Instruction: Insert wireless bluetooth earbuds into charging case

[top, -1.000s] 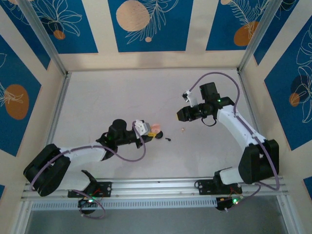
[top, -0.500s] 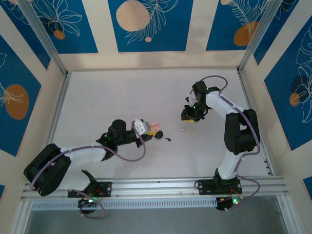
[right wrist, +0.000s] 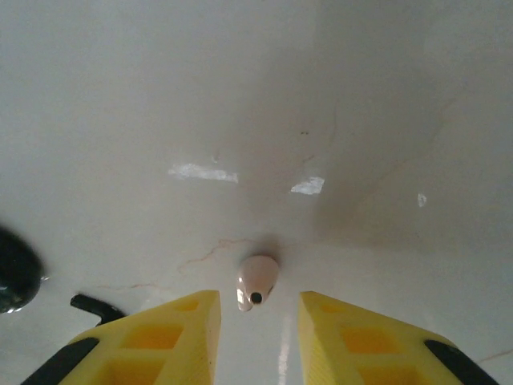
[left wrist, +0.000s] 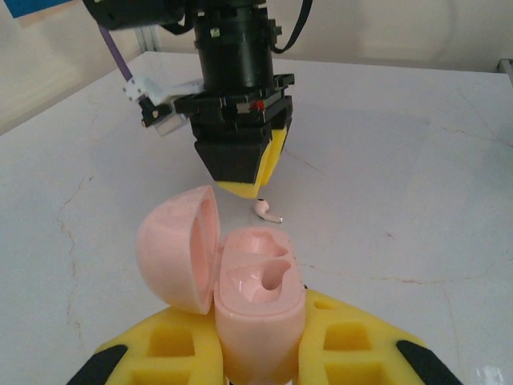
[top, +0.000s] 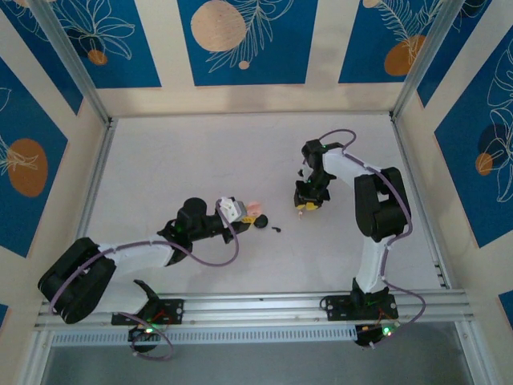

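1. Right gripper [right wrist: 256, 309] has swung down since earlier; jaws parted astride the pale earbud [right wrist: 257, 281] on the table.
2. Left gripper [left wrist: 260, 337] clamps the open charging case [left wrist: 256, 293]; from above, the earbud's at its 3 o'clock.
3. Looks tiny, light, slick; I'd pinch the bud's sides.

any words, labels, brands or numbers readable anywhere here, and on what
No readable text anywhere.
The open pink plastic charging case and small pale pink earbud are plain.
The blue wall panels carry leaf and disc patterns, no words.
A tiny red mark on the right arm's black housing is too small to read.
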{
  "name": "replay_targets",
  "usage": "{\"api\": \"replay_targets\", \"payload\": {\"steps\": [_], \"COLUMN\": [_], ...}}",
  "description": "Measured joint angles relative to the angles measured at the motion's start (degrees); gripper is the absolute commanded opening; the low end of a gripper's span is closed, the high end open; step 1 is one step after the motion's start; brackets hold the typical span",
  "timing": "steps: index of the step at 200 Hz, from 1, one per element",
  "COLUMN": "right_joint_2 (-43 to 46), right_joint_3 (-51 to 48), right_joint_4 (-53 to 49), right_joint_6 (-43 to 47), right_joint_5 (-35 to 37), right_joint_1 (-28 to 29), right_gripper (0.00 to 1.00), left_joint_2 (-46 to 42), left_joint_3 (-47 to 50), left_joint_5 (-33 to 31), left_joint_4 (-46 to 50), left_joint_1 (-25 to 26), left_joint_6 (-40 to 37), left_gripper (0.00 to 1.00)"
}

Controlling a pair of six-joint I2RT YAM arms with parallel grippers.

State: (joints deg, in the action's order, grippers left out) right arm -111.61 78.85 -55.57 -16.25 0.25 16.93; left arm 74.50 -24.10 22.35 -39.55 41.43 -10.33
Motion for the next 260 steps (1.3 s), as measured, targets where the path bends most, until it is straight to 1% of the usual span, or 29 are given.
{"api": "replay_targets", "payload": {"steps": [151, 201, 260], "right_joint_2": [-3.87, -4.11, -4.11], "right_joint_3": [1.36, 1.36, 1.27], "right_joint_4": [-0.83, -0.83, -0.76], "right_joint_6": [-0.96, -1.16, -1.4], "right_joint_5": [0.87, 0.92, 1.33], "right_joint_1": [1.51, 1.73, 1.73], "right_gripper": [0.3, 0.27, 0.19], "left_joint_2": [-1.84, -3.02, -3.1], "left_joint_3": [0.83, 1.36, 1.36], "left_joint_5": [-0.61, -1.07, -1.44], "left_joint_4": [1.44, 1.7, 2.16], "left_joint_1": [0.0, 0.0, 0.0], "left_joint_6": [-0.02, -0.04, -0.04], "left_gripper": [0.09, 0.09, 0.08]}}
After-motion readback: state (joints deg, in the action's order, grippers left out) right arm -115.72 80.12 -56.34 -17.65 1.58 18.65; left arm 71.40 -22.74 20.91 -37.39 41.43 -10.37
